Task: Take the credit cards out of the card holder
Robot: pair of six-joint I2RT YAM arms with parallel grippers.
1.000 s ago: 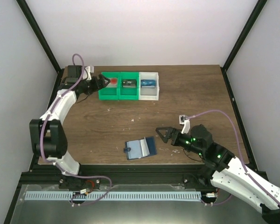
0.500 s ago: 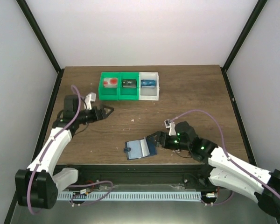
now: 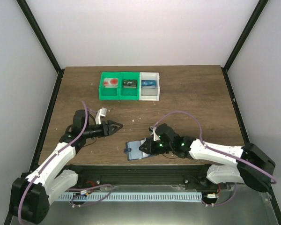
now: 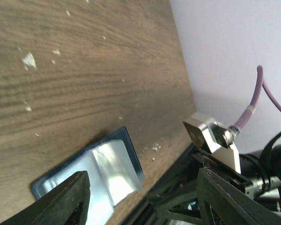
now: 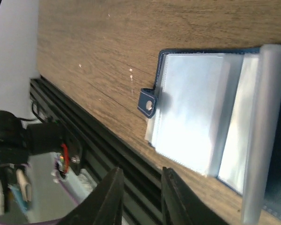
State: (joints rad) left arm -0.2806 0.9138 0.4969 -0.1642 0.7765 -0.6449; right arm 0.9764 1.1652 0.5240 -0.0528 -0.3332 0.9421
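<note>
Lying open on the wooden table (image 3: pixel 192 103), the card holder (image 3: pixel 133 151) shows its pale, glossy inner pockets face up, with its small tab (image 5: pixel 147 103) sticking out from one side. One flap of the holder stands raised at the side away from the tab. Whether any card sits inside the pockets cannot be told from the sheen.

The right gripper (image 3: pixel 147 146) is low over the holder's raised side. Its fingers are drawn nearly together with only a narrow gap, and nothing shows between them.

The left gripper (image 3: pixel 119 125) hovers beside the holder on the tab side and a little farther back. Its fingers are spread well apart and empty, pointing toward the holder.

Well beyond the holder, at the back of the table, stands a green bin (image 3: pixel 119 97) joined to a white bin (image 3: pixel 149 97). One credit card (image 3: pixel 111 82) with two red circles lies in the green bin's compartment farthest from the white one. A black item (image 3: pixel 129 84) fills the next compartment, and a blue item (image 3: pixel 150 84) sits in the white bin.
</note>
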